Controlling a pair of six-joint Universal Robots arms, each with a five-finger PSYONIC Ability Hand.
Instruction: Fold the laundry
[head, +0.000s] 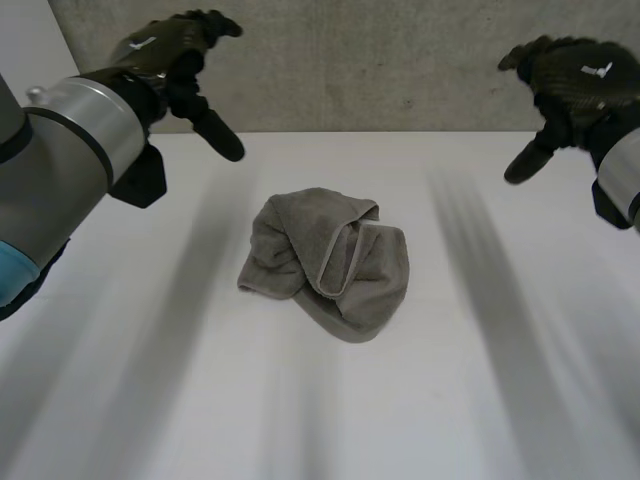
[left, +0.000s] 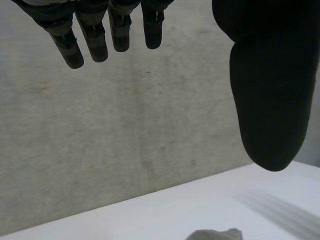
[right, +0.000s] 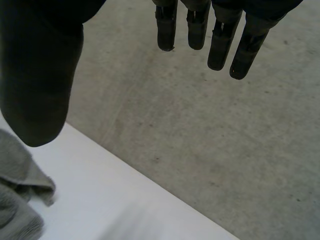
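Observation:
A grey towel (head: 325, 260) lies crumpled in a loose heap on the middle of the white table (head: 450, 380). My left hand (head: 180, 50) hovers high above the table's far left, open, fingers straight and thumb spread, holding nothing. My right hand (head: 570, 75) hovers high at the far right, open and empty too. In the left wrist view the fingers (left: 85, 40) and thumb (left: 267, 100) stand apart, with a tip of the towel (left: 215, 234) far below. In the right wrist view the thumb (right: 40, 85) and fingers (right: 220, 40) are spread, the towel (right: 17, 190) beside the thumb.
A grey concrete wall (head: 380, 60) rises right behind the table's far edge. Bare white tabletop lies all around the towel, on both sides and in front.

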